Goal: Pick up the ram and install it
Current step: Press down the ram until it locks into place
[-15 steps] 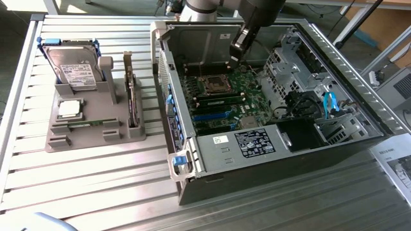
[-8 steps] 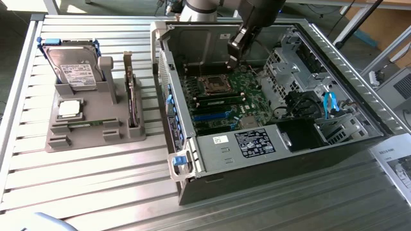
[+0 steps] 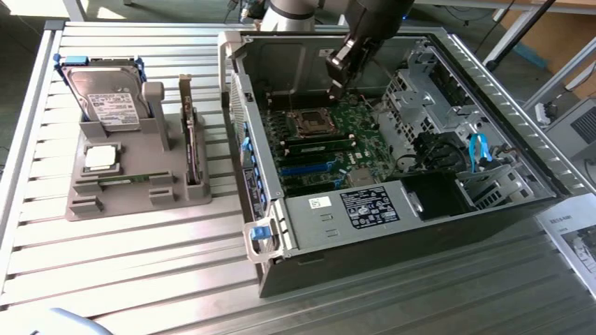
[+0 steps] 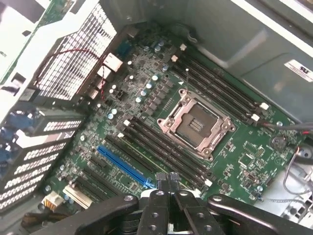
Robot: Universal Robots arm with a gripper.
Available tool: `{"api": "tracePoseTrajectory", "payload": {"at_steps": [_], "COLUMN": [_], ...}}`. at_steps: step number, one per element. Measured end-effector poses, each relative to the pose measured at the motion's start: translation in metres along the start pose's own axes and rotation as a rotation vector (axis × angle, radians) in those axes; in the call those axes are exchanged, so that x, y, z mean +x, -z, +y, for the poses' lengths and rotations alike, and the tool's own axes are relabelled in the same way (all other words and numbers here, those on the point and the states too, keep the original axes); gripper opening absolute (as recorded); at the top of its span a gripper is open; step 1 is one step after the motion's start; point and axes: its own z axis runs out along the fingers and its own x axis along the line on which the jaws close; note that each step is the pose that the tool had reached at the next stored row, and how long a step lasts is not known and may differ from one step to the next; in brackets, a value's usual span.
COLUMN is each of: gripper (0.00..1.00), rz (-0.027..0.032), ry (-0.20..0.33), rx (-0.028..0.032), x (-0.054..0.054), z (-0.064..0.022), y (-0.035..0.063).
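The ram (image 3: pixel 121 179) is a thin green stick lying low in the grey holder (image 3: pixel 88 206) on the table, at the exterior view's left, far from the arm. My gripper (image 3: pixel 334 85) hangs inside the open computer case (image 3: pixel 373 251), above the motherboard near the empty processor socket (image 3: pixel 312 124). In the wrist view the gripper (image 4: pixel 167 177) is shut, its fingertips pressed together with nothing between them. Beneath it lie the socket (image 4: pixel 198 125) and two banks of black memory slots (image 4: pixel 166 149), one of which already holds a green stick.
The holder also carries a hard drive (image 3: pixel 107 98), a small silver processor chip (image 3: pixel 100 157) and an upright expansion card (image 3: pixel 191 139). Case walls, a drive cage (image 3: pixel 419 91) and cables (image 3: pixel 479 150) ring the motherboard. A blue card slot (image 4: pixel 124 166) runs beside the memory slots.
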Motion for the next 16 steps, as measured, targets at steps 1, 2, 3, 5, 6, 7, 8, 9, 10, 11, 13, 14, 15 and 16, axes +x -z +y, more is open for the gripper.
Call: {"api": "tracePoseTrajectory", "payload": {"at_steps": [1,2,3,5,6,7,8,9,10,11,13,14,15,16], "gripper": [0.1,0.1,0.1,0.1,0.1,0.1,0.1,0.1,0.1,0.1,0.1,0.1,0.1,0.1], "rz": [-0.0006,-0.001,-0.0019,-0.0031,-0.0036,-0.0041,-0.0046,-0.0051,-0.0055,-0.0061,-0.007,-0.0075,-0.0081,-0.0085], "ry": [-0.015,-0.028,-0.054,-0.086,-0.101,-0.114,-0.128,-0.141,-0.155,-0.169,-0.195,-0.209,-0.223,-0.237], "rx": [-0.0008,-0.0015,-0.0029,-0.0047,-0.0055,-0.0062,-0.0069,-0.0077,-0.0085,-0.0092,-0.0107,-0.0115,-0.0123,-0.0131], "x": [0.0,0.0,0.0,0.0,0.0,0.0,0.0,0.0,0.0,0.0,0.0,-0.0001,-0.0001,-0.0001], "z": [0.0,0.0,0.0,0.0,0.0,0.0,0.0,0.0,0.0,0.0,0.0,0.0,0.0,0.0], "y": [-0.0001,-0.0001,-0.0002,-0.0004,-0.0005,-0.0005,-0.0006,-0.0006,-0.0007,-0.0008,-0.0008,-0.0009,-0.001,-0.001]}}
